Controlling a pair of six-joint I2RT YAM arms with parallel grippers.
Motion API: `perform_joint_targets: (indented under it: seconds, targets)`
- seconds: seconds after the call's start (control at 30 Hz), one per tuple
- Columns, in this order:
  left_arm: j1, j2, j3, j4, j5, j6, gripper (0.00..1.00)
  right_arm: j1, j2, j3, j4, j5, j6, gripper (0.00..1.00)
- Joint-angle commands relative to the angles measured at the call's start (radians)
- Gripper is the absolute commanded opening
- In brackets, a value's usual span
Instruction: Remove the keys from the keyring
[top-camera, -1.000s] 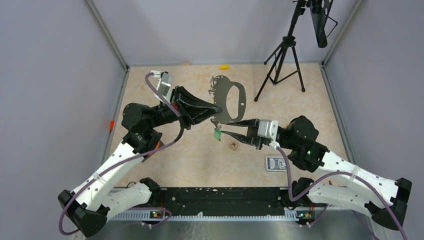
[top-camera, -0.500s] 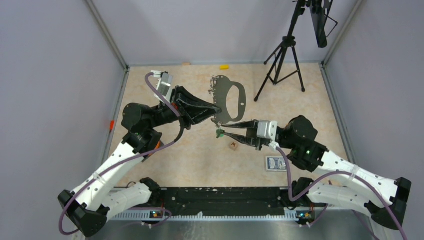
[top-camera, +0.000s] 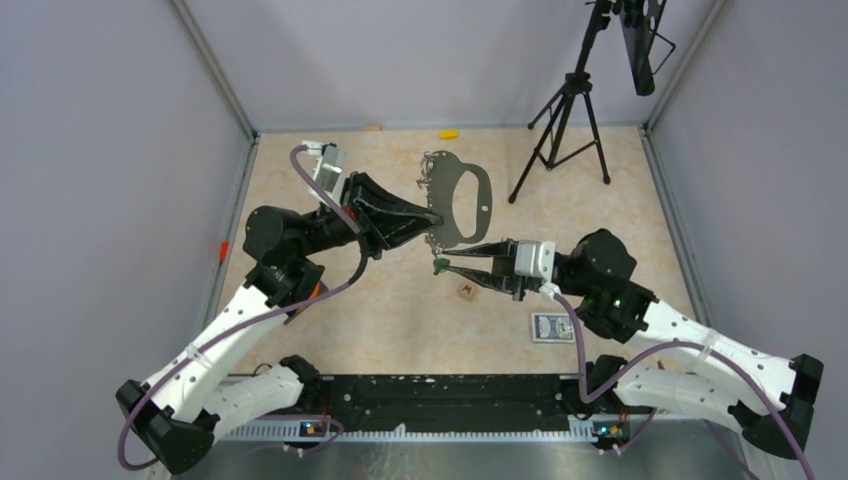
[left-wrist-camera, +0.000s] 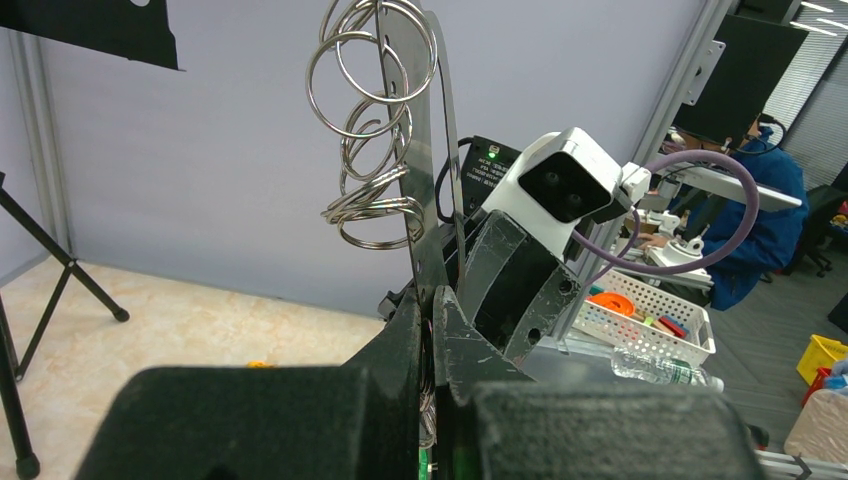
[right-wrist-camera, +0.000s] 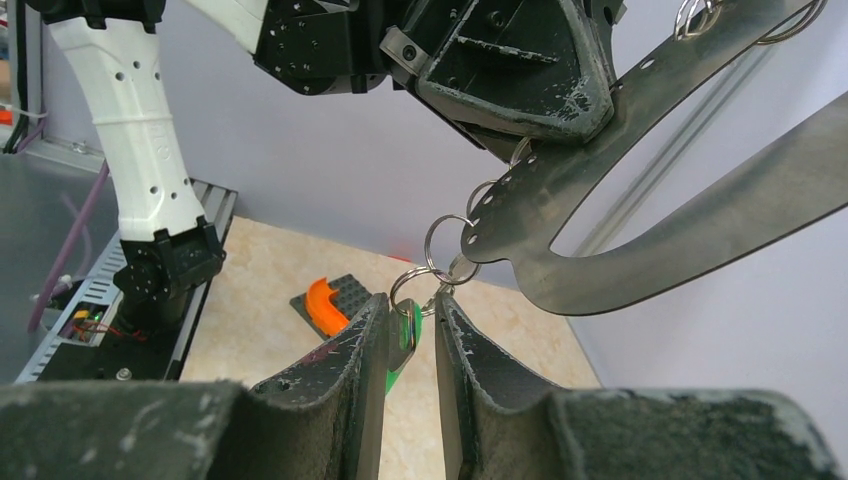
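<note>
Right gripper: jaws narrowly apart, straddling the green key, gap showing beside it. The right wrist shows this key hanging on small split rings at the keyring plate's 7 o'clock corner. Left gripper is clamped on the grey, hole-edged plate, aloft mid-table. Its wrist view shows a ring cluster at 12 o'clock.

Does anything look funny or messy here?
Nothing looks broken or spilled. A few stray bits lie on the table: a small brown cube, a blue card box to its right, a yellow piece at the far edge. The keyring is up in the air, pinched at its edge by the left gripper.
</note>
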Motion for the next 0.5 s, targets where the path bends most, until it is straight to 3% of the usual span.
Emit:
perform_joint_targets:
  seconds: [0.0, 0.47]
  targets:
    - [0.002, -0.013, 0.031, 0.053, -0.012, -0.009, 0.00, 0.012, 0.004, 0.053, 0.020, -0.027, 0.013, 0.23]
    - [0.001, -0.016, 0.022, 0.050, -0.020, -0.003, 0.00, 0.012, 0.010, 0.058, 0.019, -0.056, 0.019, 0.23]
